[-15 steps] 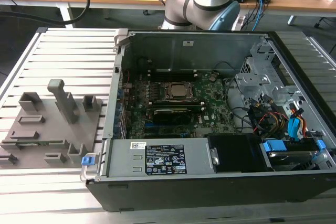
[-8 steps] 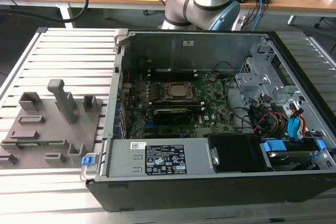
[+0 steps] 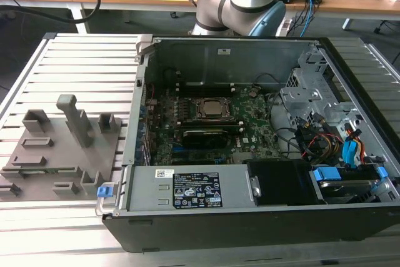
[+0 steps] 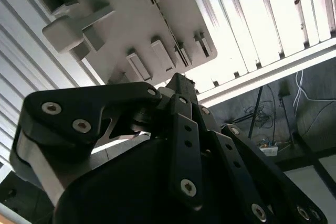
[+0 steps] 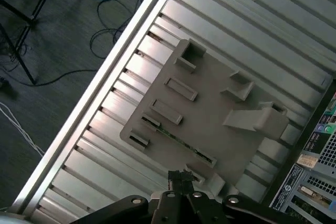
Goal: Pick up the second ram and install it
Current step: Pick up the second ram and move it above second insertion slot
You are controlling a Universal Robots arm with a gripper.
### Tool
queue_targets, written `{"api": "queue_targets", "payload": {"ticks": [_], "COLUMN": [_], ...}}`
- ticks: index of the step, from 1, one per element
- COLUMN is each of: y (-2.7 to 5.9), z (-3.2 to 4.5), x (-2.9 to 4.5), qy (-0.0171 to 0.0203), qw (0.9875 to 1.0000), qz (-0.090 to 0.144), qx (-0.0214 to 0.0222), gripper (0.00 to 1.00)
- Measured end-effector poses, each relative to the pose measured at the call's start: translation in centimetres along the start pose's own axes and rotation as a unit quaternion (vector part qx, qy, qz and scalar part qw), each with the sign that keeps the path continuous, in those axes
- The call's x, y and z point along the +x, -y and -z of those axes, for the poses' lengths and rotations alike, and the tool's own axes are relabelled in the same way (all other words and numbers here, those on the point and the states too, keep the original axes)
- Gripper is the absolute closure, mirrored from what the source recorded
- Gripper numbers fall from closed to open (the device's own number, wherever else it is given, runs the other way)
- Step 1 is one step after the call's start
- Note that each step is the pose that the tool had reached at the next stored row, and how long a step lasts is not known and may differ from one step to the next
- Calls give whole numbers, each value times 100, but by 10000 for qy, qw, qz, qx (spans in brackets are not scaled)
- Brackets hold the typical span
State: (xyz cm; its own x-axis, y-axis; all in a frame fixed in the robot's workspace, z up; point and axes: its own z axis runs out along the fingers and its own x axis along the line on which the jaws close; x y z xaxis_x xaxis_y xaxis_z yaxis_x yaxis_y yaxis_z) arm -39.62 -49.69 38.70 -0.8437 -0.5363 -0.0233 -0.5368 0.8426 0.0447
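First wrist view places the second ram (image 5: 178,140) on edge in a slot of the grey holder tray (image 5: 215,121). The tray rests on the slatted desk (image 5: 252,30) beside the open computer case (image 3: 250,229). The jaws are closed on nothing and hover over the tray, near the ram. Hazards: closed jaws lowered here would likely strike the thin board. An off-centre grasp could tilt it, jam it in the slot or drag the tray.

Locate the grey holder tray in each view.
Exterior view: grey holder tray on the slatted table, toward the exterior view's left, beside the computer case.
Second wrist view: tray past the gripper, on the slats.
First wrist view: tray past the gripper, beside the case.
Shared landmark: the tray's tall post.
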Motion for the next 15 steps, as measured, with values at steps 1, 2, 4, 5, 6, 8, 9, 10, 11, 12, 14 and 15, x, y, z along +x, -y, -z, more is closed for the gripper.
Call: {"api": "queue_targets", "payload": {"ticks": [1, 2, 4, 5, 6, 8, 9, 10, 11, 12, 14, 15], "y": [0, 0, 0, 0, 0, 0, 0, 0, 0, 0, 0, 0], "z": [0, 0, -1, -1, 0, 0, 0, 0, 0, 0, 0, 0], "x": [0, 0, 0, 0, 0, 0, 0, 0, 0, 0, 0, 0], "qy": [-4, -6, -11, -13, -15, -19, -21, -25, -30, -33, -36, -39], "qw": [10000, 9999, 9997, 9996, 9994, 9991, 9988, 9983, 9978, 9973, 9967, 9961], "qz": [92, 140, 254, 297, 343, 423, 484, 576, 665, 732, 815, 877], "qx": [-2, -3, -6, -7, -8, -10, -11, -13, -15, -17, -19, -21], "gripper": [89, 89, 89, 89, 89, 89, 89, 89, 89, 89, 89, 89]}}
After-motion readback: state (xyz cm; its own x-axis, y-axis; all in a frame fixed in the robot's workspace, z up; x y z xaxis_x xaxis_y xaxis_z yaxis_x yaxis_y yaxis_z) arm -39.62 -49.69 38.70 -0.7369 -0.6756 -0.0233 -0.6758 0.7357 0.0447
